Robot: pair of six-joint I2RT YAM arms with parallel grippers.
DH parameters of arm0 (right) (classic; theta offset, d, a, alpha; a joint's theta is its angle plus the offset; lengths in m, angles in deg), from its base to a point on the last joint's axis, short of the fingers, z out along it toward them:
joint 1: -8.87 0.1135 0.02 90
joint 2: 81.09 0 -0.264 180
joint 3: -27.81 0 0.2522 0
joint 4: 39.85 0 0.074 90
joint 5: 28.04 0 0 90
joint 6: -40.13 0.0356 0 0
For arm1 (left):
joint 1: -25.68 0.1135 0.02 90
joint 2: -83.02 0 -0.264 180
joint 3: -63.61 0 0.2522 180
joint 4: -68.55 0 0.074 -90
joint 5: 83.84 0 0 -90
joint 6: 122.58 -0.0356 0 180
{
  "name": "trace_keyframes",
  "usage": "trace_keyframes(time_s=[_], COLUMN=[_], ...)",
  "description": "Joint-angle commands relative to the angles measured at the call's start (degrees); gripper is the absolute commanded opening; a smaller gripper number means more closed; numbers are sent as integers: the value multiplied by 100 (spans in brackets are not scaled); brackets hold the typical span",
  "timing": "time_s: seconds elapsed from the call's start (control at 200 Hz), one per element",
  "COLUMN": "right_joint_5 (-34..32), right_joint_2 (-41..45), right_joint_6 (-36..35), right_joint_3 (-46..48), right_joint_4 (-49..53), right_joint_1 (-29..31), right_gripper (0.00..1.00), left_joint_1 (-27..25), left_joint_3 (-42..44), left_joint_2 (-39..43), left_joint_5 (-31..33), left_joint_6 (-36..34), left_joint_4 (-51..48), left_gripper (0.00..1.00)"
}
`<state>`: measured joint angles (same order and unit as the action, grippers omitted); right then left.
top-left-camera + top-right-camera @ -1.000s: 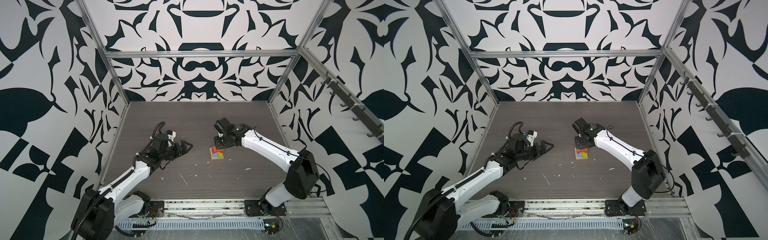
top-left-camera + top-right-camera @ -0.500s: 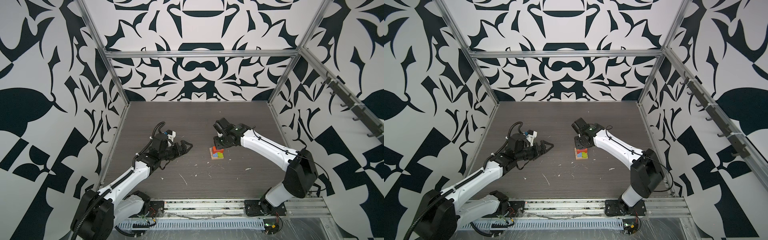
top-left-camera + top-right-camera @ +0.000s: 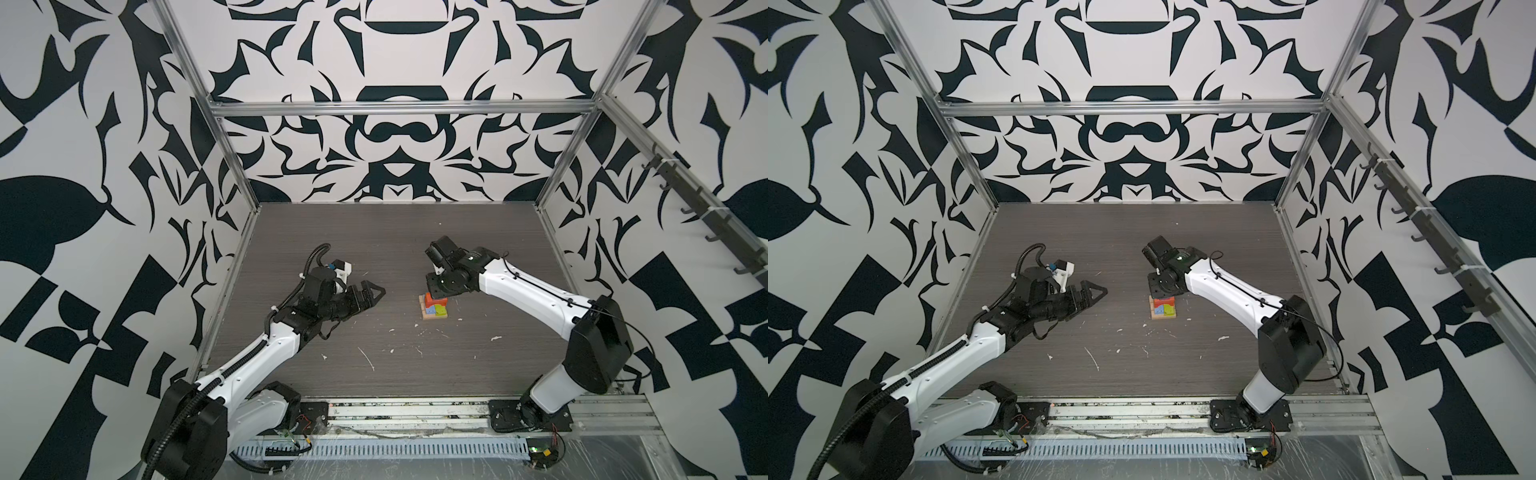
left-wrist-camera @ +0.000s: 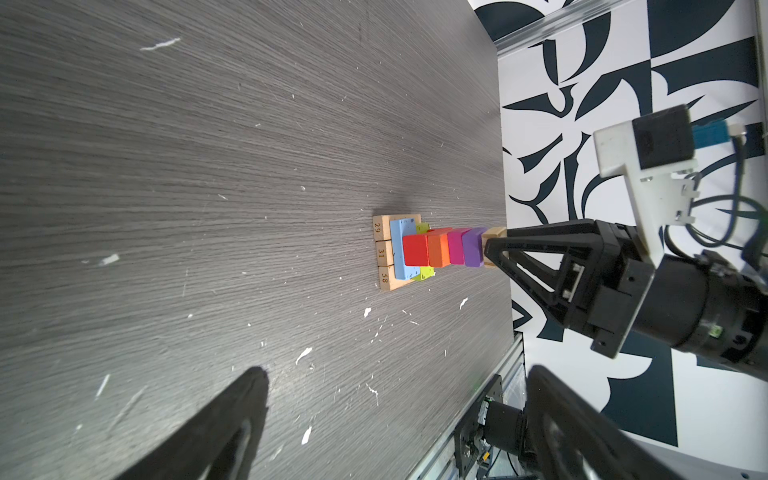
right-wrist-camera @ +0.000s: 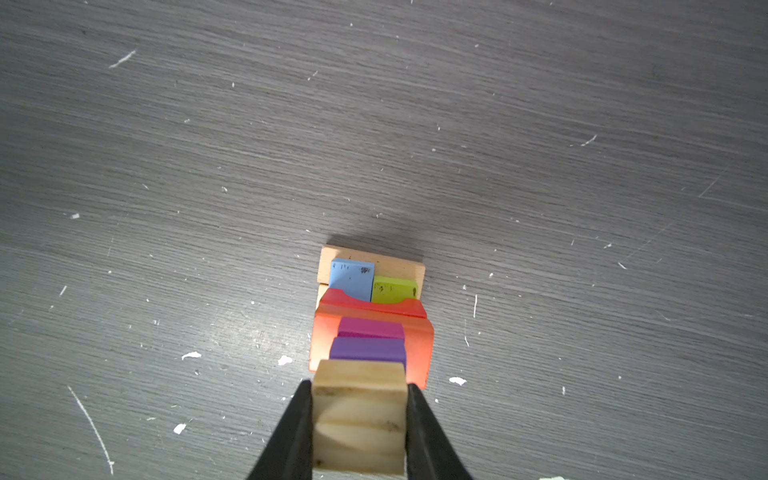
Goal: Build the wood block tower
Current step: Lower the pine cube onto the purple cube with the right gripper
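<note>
The wood block tower (image 3: 434, 308) (image 3: 1163, 308) stands mid-table. Tan planks (image 4: 384, 251) form its base, then a blue (image 5: 351, 277) and a lime block (image 5: 392, 289), a red arch (image 5: 374, 308), and orange (image 4: 438, 253), magenta (image 4: 456, 249) and purple (image 4: 473, 249) pieces. A tan cube (image 5: 359, 415) sits at the very top against the purple block, with my right gripper (image 5: 359, 386) shut on its two sides from above. My left gripper (image 3: 374, 291) (image 4: 397, 370) hangs open and empty to the left of the tower, pointing at it.
White flecks (image 3: 368, 359) dot the dark wood-grain table (image 3: 374, 241). Patterned walls with metal posts close in the left, back and right sides. A metal rail (image 3: 415, 409) with both arm bases runs along the front edge.
</note>
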<state>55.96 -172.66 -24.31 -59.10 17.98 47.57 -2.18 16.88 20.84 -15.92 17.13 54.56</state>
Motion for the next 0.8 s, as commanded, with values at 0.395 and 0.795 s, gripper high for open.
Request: trace_keyframes(time_s=[0.395, 0.795], right_joint_5=[-109, -121], right_joint_2=[84, 76], right_joint_6=[19, 2], right_joint_3=[-104, -71], right_joint_4=[-4, 5], right_joint_1=[-17, -18], right_gripper=[33, 34], left_joint_1=[17, 12], left_joint_3=[115, 72], left_joint_2=[78, 36], left_joint_5=[-24, -39], left_joint_6=[16, 3], left_joint_4=[5, -4], left_gripper=[99, 99])
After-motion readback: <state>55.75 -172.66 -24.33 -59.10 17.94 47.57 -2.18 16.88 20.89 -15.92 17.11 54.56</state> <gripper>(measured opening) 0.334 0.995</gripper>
